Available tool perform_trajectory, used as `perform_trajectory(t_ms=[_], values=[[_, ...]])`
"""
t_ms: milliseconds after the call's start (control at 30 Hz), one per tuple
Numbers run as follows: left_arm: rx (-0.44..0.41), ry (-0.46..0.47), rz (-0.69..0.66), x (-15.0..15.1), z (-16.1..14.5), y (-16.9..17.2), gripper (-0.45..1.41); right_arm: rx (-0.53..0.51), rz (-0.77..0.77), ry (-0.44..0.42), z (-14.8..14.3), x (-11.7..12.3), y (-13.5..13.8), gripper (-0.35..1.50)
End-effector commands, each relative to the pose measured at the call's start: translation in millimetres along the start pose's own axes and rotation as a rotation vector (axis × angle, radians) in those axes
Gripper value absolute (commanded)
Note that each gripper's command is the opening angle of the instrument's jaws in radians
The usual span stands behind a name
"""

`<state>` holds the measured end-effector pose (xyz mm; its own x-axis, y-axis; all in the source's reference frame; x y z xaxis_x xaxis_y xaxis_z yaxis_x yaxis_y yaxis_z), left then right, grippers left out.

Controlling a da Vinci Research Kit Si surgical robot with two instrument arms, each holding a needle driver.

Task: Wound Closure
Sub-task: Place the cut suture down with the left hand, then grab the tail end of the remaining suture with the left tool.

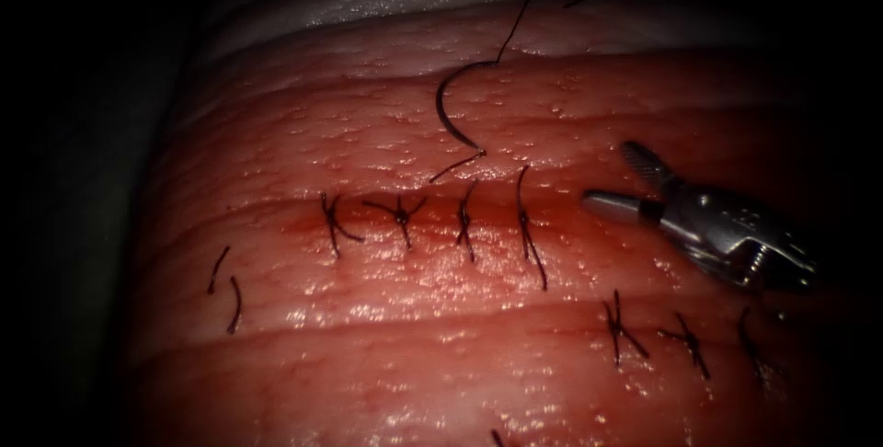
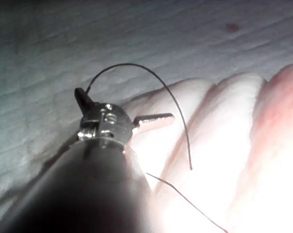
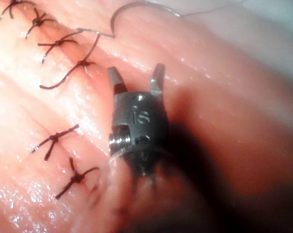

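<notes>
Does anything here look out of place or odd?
Yes: the needle lies loose on the tissue above the cut, held by neither tool. The right tool and the left tool are both open and empty. Thread trails upward from it.

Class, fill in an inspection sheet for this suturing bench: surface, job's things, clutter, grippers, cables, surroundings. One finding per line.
Surface: tissue, wet with red fluid.
Job's things: needle lying free on the tissue above the cut, held by neither tool; thread trails up from it; tied stitches across the cut.
Clutter: cut ends of thread on the left.
Grippers: right tool open, holding nothing, at the cut's right end; left tool open, holding nothing.
Cables: nothing seen.
Surroundings: white cloth.
</notes>
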<state>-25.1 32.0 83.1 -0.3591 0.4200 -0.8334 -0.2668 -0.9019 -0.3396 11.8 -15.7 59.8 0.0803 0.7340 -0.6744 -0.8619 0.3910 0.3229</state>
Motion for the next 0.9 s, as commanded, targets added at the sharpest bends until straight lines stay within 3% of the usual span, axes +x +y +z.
perform_trajectory(t_ms=[33,133,233,267,467,667,900], values=[[-0.007,-0.003,0.003,0.0,-0.2,0.3,1.26,0.002,0.001,0.002,0.7,-0.4,-0.6,1.03],[-0.041,-0.01,0.016,-0.5,-3.3,3.1,1.26,0.003,-0.001,-0.002,0.6,-0.6,-0.6,1.04],[-0.062,-0.031,0.053,-1.8,-9.5,8.7,1.26,0.004,-0.003,-0.008,0.4,-0.6,-0.7,1.04],[-0.062,-0.031,0.053,-1.8,-9.5,8.7,1.26,0.004,-0.003,-0.008,0.4,-0.6,-0.7,1.04],[-0.091,-0.063,0.032,-4.9,-18.2,18.9,1.23,0.004,-0.003,-0.006,0.5,-0.7,-1.0,1.04],[-0.136,-0.006,0.028,-5.1,-20.1,22.9,1.08,0.005,-0.009,-0.006,0.3,-0.7,-1.0,1.04],[-0.148,0.043,0.122,-2.5,-20.8,29.0,1.04,0.017,-0.03,-0.006,-1.0,-0.7,-0.6,1.06]])
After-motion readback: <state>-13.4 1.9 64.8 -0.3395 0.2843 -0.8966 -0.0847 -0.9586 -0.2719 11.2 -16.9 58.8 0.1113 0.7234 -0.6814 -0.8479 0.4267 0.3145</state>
